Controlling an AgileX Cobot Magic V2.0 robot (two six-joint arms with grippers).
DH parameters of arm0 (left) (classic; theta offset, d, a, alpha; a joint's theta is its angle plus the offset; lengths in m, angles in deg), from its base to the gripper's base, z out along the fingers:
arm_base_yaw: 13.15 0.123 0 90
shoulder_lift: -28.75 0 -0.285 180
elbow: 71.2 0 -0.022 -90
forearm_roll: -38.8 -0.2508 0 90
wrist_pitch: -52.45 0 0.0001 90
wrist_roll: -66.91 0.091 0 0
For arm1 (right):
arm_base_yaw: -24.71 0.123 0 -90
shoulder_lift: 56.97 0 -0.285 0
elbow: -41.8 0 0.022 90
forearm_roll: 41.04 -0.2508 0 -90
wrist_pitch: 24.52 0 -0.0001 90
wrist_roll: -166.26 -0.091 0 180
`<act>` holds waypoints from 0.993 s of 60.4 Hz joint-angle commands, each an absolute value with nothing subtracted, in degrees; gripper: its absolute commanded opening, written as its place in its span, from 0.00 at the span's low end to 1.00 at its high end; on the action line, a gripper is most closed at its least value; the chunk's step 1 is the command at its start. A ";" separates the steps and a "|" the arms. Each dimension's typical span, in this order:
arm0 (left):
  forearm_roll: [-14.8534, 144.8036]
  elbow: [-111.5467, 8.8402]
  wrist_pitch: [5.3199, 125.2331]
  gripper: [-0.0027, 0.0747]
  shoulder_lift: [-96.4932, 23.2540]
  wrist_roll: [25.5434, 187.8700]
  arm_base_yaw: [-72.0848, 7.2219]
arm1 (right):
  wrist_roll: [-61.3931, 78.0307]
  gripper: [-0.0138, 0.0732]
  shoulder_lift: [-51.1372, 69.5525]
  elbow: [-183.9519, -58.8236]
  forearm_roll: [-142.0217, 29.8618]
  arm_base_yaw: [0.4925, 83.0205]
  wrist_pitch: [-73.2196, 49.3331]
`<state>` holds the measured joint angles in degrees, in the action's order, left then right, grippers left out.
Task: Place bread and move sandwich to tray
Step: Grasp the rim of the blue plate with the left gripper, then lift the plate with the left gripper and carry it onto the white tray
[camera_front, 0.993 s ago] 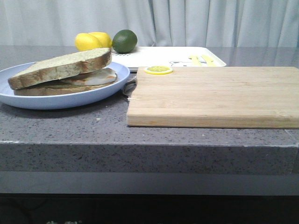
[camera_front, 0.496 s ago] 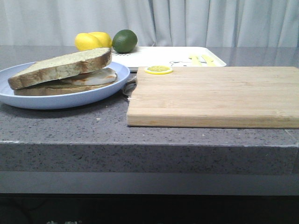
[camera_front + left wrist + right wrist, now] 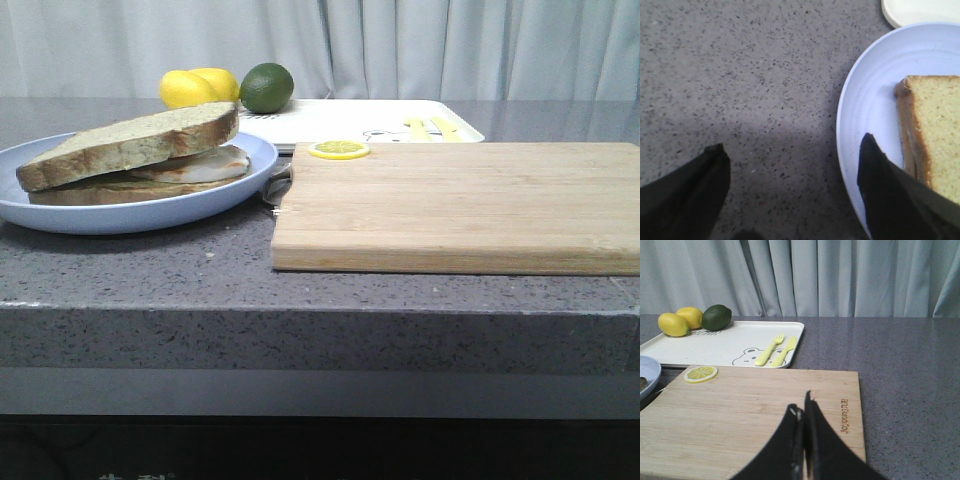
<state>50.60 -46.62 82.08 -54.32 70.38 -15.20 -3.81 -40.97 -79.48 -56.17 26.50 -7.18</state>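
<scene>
A pale blue plate [image 3: 215, 195] is seen under greenish-tan bread [image 3: 130, 145] with golden-brown crust. The white tray [image 3: 720, 347] is printed with a dark bear drawing; at its 10 o'clock corner two yellow lemons [image 3: 681, 321] and a dark green lime [image 3: 716, 317] are shown. The counter [image 3: 740, 75] is speckled grey.

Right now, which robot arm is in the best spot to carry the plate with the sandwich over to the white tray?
The left arm, probably. Its pincer is open, with one finger over the rim of the plate by the sandwich. The right pincer is shut above the cutting board, away from the plate. The tray waits behind.
</scene>
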 commanded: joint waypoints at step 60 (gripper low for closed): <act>53.55 -55.91 85.05 0.01 -64.89 70.15 -18.31 | -3.76 0.09 -40.45 -81.03 -56.70 26.16 -11.57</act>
